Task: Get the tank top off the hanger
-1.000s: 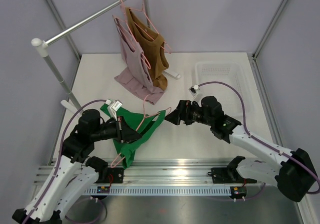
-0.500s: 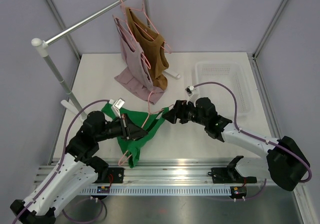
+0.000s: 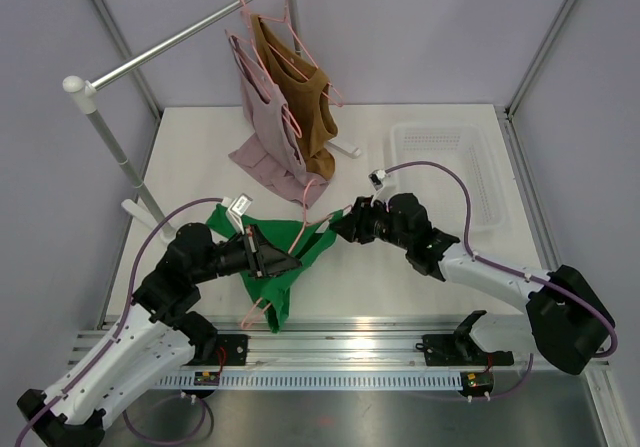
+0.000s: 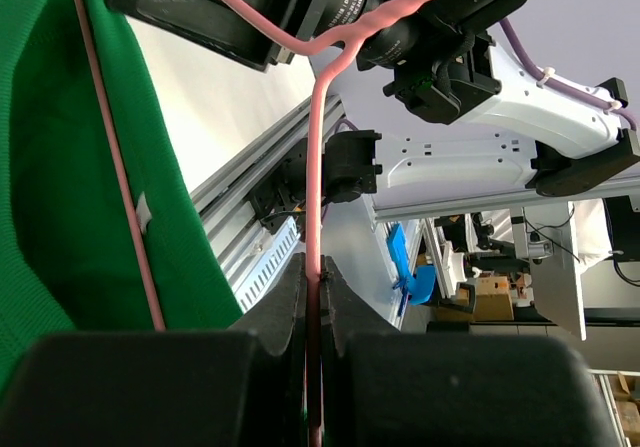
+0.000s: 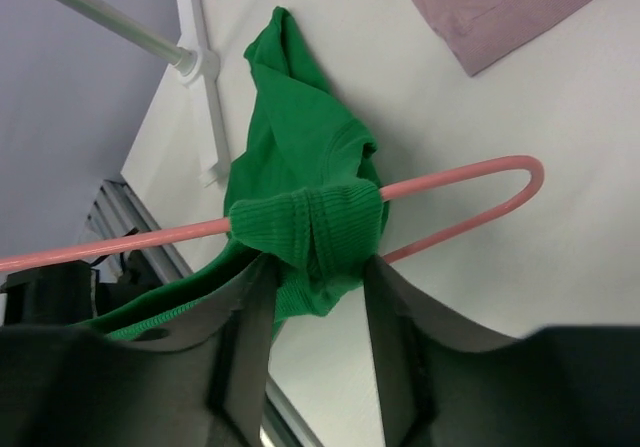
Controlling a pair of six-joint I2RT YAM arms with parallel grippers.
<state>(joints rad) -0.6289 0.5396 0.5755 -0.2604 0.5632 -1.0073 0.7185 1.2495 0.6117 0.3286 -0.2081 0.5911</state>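
The green tank top (image 3: 272, 267) hangs on a pink hanger (image 3: 262, 305) low over the table, between the two arms. My left gripper (image 3: 287, 260) is shut on the hanger's thin pink wire (image 4: 318, 167), which runs straight between its jaws (image 4: 317, 277); green cloth (image 4: 60, 167) fills the left of that view. My right gripper (image 3: 336, 229) is at the hanger's right end. There a bunched green strap (image 5: 310, 229) wraps the pink wire (image 5: 470, 172), and the right gripper (image 5: 315, 272) is closing on the fold, its jaws not yet shut.
A clothes rail (image 3: 180, 37) at the back carries a mauve top (image 3: 262, 102) and a brown top (image 3: 305, 102) on pink hangers, their hems reaching the table. A white basket (image 3: 450, 162) stands at the right. The rail's white foot (image 5: 205, 77) lies beyond the green top.
The right gripper has reached left to the hanger's end and narrowed its jaws round the green strap. The left arm has carried the hanger and top a little to the right.
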